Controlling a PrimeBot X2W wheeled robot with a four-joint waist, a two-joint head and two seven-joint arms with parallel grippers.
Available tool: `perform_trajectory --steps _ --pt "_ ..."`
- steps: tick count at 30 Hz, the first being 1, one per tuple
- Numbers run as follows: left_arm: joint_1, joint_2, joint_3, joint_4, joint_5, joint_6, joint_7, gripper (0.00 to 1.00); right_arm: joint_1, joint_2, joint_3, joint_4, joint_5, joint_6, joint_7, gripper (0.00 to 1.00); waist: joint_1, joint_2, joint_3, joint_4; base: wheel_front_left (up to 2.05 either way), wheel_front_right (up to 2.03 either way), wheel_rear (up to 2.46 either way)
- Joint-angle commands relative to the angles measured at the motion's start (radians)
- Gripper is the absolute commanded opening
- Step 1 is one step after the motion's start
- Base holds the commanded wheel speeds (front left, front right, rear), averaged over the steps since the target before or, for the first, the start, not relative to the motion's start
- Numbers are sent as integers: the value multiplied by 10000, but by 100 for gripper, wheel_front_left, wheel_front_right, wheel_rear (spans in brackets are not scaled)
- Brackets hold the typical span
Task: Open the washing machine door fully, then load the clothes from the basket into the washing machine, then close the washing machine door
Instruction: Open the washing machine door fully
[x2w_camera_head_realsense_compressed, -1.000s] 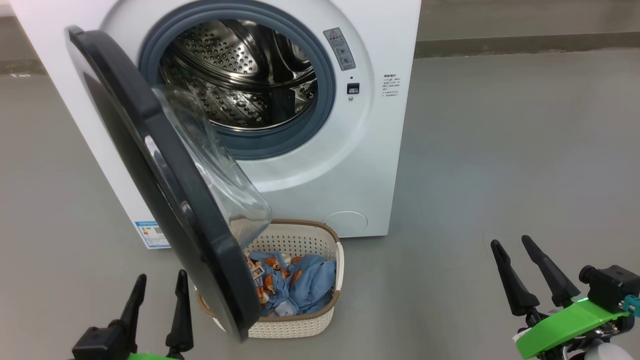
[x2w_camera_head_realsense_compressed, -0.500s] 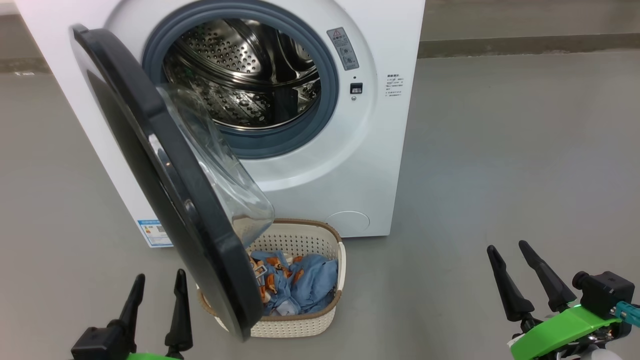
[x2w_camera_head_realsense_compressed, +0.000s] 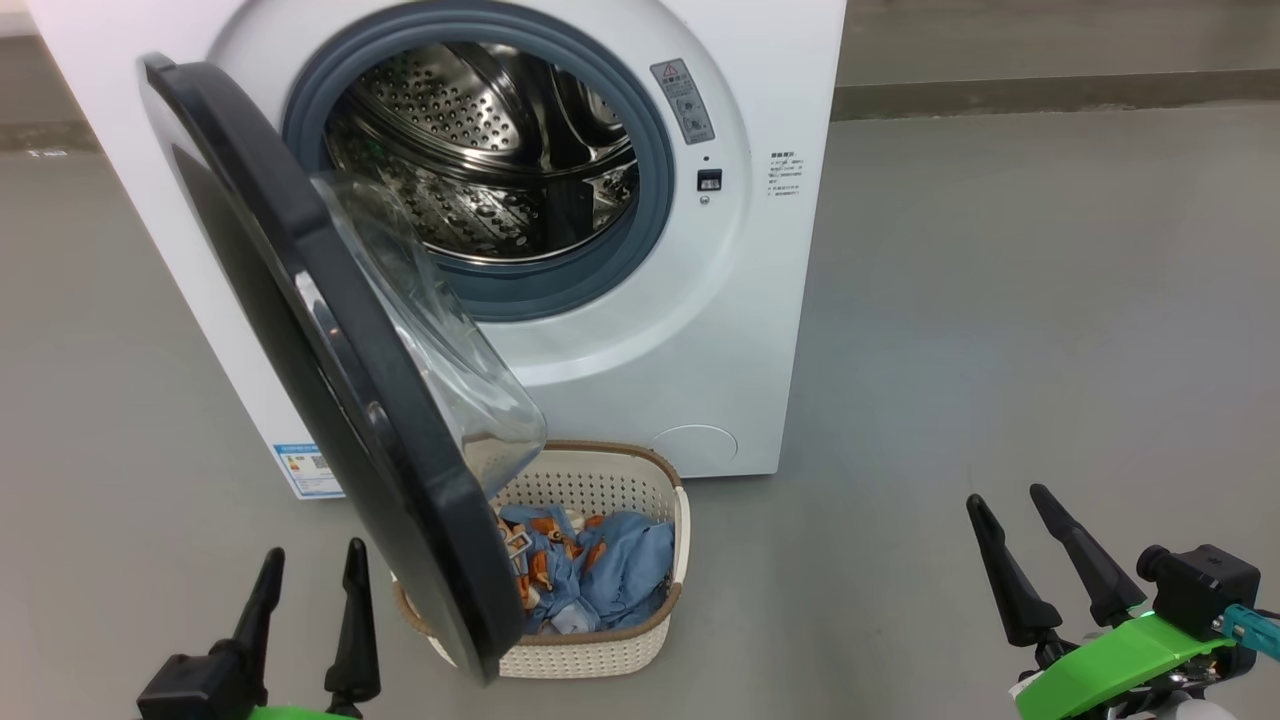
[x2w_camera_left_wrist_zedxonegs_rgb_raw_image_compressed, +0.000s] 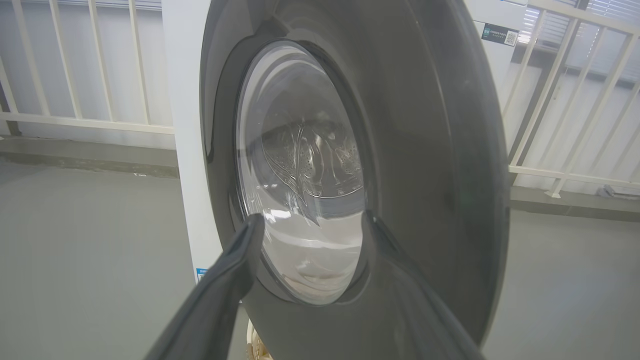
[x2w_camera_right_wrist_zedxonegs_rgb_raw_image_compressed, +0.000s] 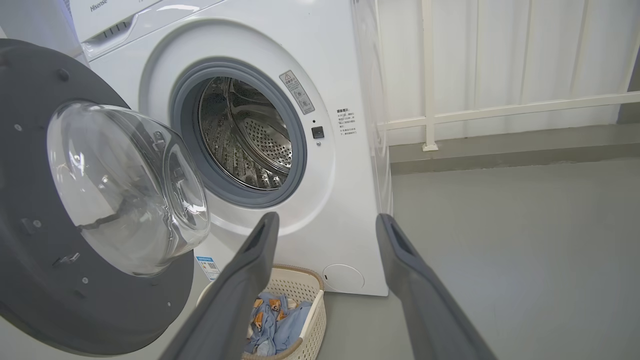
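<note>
Both the left end effector (x2w_camera_head_realsense_compressed: 315, 548) and the right end effector (x2w_camera_head_realsense_compressed: 1005, 494) are hovering near, spread wide, holding nothing. The washing machine door (x2w_camera_head_realsense_compressed: 380, 450) is hanging partly open over the basket (x2w_camera_head_realsense_compressed: 600, 655), maybe touching it. The clothes (x2w_camera_head_realsense_compressed: 615, 570) are lying inside, just before the washing machine (x2w_camera_head_realsense_compressed: 740, 300).

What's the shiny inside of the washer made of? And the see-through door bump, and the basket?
The drum looks like polished steel: mirror-shiny, dotted with punched holes. The door's clear bowl is probably glass, perhaps clear plastic: see-through with bright glints. The basket looks like matte cream plastic: moulded holes, brown woven-look rim.
</note>
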Motion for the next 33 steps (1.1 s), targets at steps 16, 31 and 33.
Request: perform_trajectory --steps 16,31,33 --pt "-562 140 449 -337 254 -131 -105 0 -378 -147 247 -121 -154 16 -122 100 0 0 71 -19 0 0 0" --pt "-1266 225 2 -3613 671 -163 -54 0 -592 -71 439 -79 -91 16 -122 100 0 0 148 -49 0 0 0" --pt "-1316 192 -252 -3983 691 -199 54 0 -605 -40 485 -70 -59 16 -122 100 0 0 151 -71 0 0 0"
